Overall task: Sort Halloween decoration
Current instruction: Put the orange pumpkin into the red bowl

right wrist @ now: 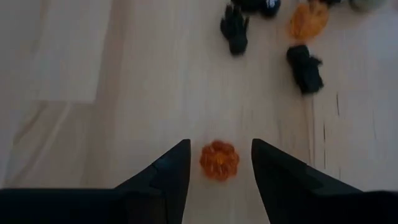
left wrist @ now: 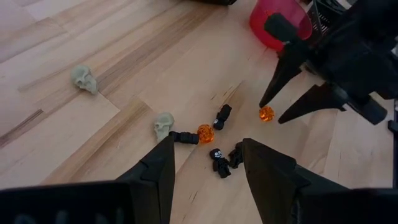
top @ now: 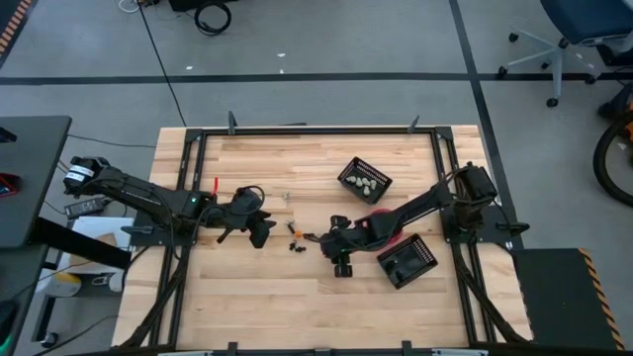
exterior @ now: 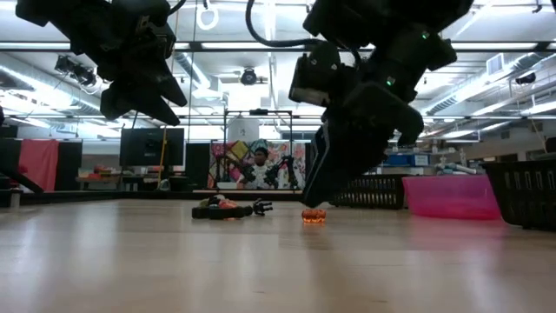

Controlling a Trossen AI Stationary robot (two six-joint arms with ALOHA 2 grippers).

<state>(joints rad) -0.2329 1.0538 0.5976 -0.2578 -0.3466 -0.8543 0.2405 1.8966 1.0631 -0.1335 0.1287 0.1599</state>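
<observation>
Tiny trinkets lie loose on the wooden table (top: pixel 257 297) between my grippers: two pale skulls (left wrist: pixel 164 125) (left wrist: pixel 84 79), several black figures (left wrist: pixel 219 160) and two orange pumpkins. My right gripper (right wrist: pixel 219 144) is open and low at the table, with a finger on each side of one orange pumpkin (right wrist: pixel 219 160), gaps showing on both sides. In the low view its fingers slant down to that pumpkin (exterior: pixel 313 215). My left gripper (left wrist: pixel 208 144) is open and raised above the table (exterior: pixel 143 96), just left of the pile. The second pumpkin (left wrist: pixel 205 133) lies beside a skull.
A pink bowl (left wrist: pixel 280 22) sits under my right arm. One black slatted basket (top: pixel 364 180) toward the far edge holds pale pieces. A second one (top: pixel 406 262) lies near the right arm's base. Bare wood stretches along the near edge.
</observation>
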